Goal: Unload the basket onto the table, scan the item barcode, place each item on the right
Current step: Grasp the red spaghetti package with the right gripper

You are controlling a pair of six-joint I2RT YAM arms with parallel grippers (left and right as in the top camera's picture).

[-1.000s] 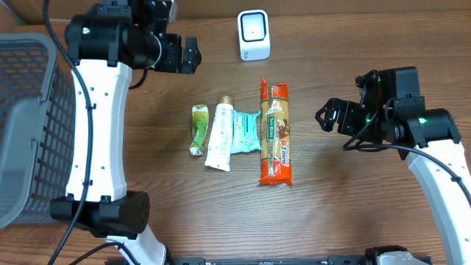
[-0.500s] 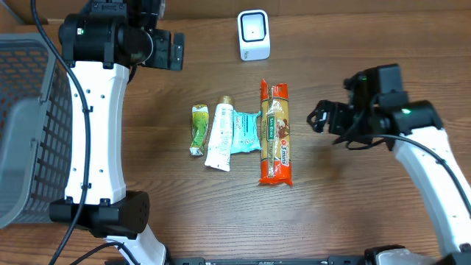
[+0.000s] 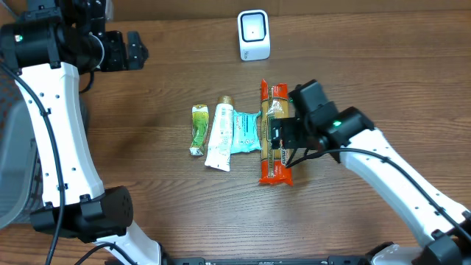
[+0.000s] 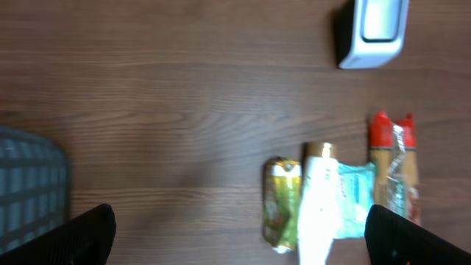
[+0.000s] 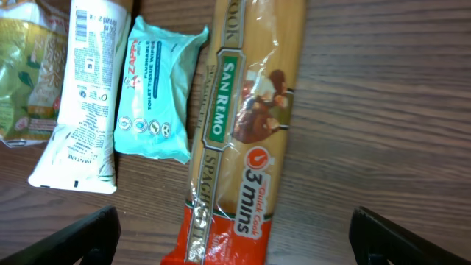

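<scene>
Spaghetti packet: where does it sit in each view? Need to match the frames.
Overhead: spaghetti packet at centre, lengthwise below the white scanner, its middle partly covered by the right claw.
Left wrist: right edge, lower half, red end up.
Right wrist: centre, running top to bottom.
Shared landmark: teal wipes pack, on its picture-left side in all three.
</scene>
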